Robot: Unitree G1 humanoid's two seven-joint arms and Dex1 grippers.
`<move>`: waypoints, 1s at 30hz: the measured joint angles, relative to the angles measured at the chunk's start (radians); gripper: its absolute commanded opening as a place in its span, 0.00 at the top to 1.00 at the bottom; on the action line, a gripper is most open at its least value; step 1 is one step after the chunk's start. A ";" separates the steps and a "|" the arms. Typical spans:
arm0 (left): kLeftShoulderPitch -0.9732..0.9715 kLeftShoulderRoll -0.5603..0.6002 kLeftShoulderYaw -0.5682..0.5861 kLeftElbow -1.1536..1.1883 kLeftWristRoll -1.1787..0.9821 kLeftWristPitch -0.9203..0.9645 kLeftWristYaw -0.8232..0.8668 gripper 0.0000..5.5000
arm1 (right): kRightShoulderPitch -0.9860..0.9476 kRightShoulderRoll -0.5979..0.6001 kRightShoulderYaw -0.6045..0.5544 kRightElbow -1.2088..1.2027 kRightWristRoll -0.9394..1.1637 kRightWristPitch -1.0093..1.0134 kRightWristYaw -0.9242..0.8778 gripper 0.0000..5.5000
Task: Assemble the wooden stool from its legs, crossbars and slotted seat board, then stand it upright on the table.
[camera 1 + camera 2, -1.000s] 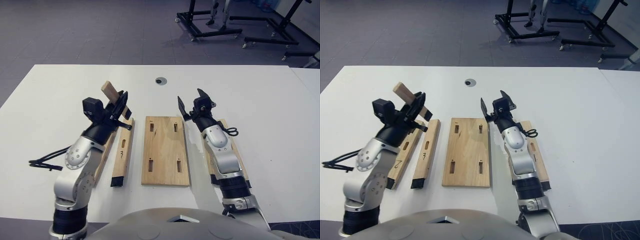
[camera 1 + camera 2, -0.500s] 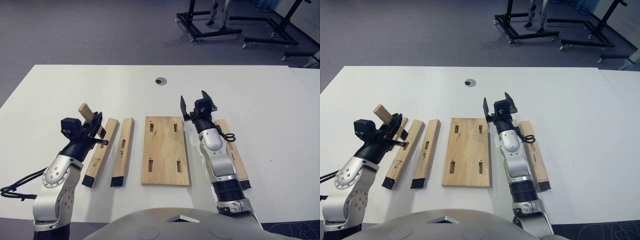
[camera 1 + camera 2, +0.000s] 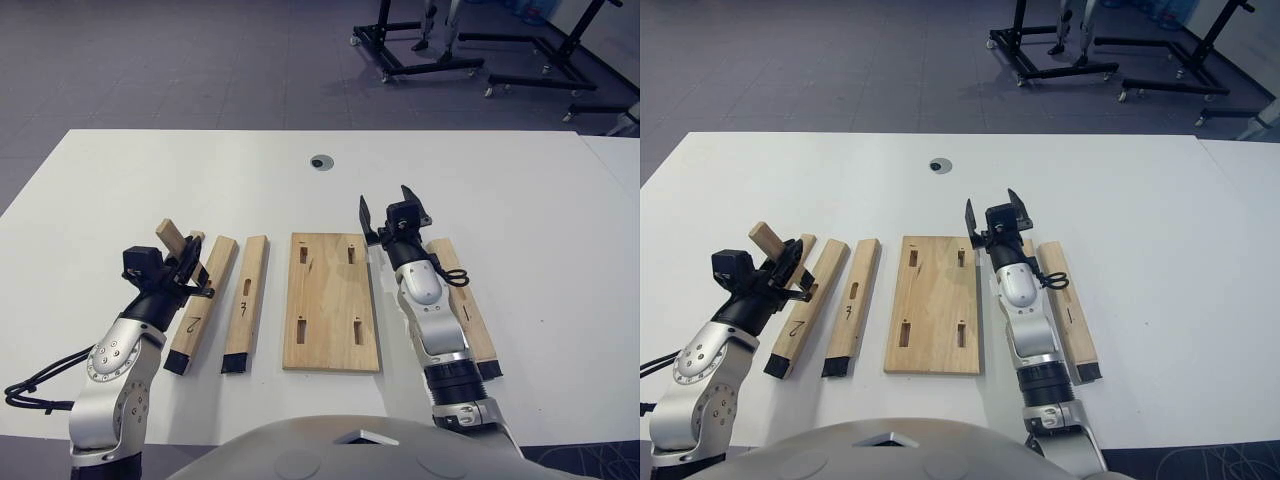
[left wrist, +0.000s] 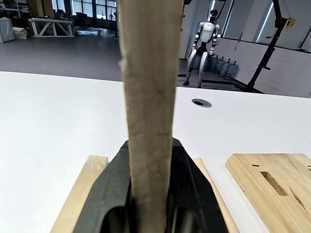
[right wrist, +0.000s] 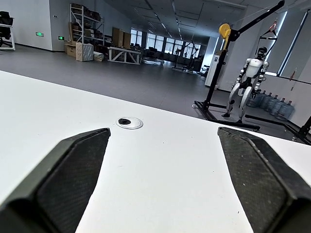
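Left eye: left gripper (image 3: 186,264) clamped on crossbar (image 3: 171,237), held off table (image 3: 520,190) by 2 legs (image 3: 200,300) left of seat board (image 3: 330,300); right gripper (image 3: 388,212) spread by board's far corner.
Left wrist: fingers (image 4: 111,191) pinching crossbar.
Right wrist: fingers (image 5: 73,170) wide apart.
Best to align squarely with slot (image 3: 246,288), then press straight.

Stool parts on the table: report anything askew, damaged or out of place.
Nothing looks damaged. The seat board and the legs beside it lie flat on the table, roughly parallel. The one piece out of line is the wooden bar clamped in the left gripper, raised off the table and tilted.
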 measured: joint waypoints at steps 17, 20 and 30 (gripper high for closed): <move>0.020 -0.017 -0.012 0.018 0.029 0.002 0.019 0.93 | 0.001 -0.007 -0.008 -0.017 0.002 0.004 0.010 0.26; 0.020 -0.019 -0.017 0.022 0.035 -0.001 0.020 0.93 | 0.001 -0.008 -0.010 -0.017 0.002 0.012 0.015 0.26; -0.010 -0.029 -0.029 0.042 0.061 -0.012 0.027 0.93 | -0.001 -0.012 -0.013 -0.016 0.003 0.024 0.020 0.26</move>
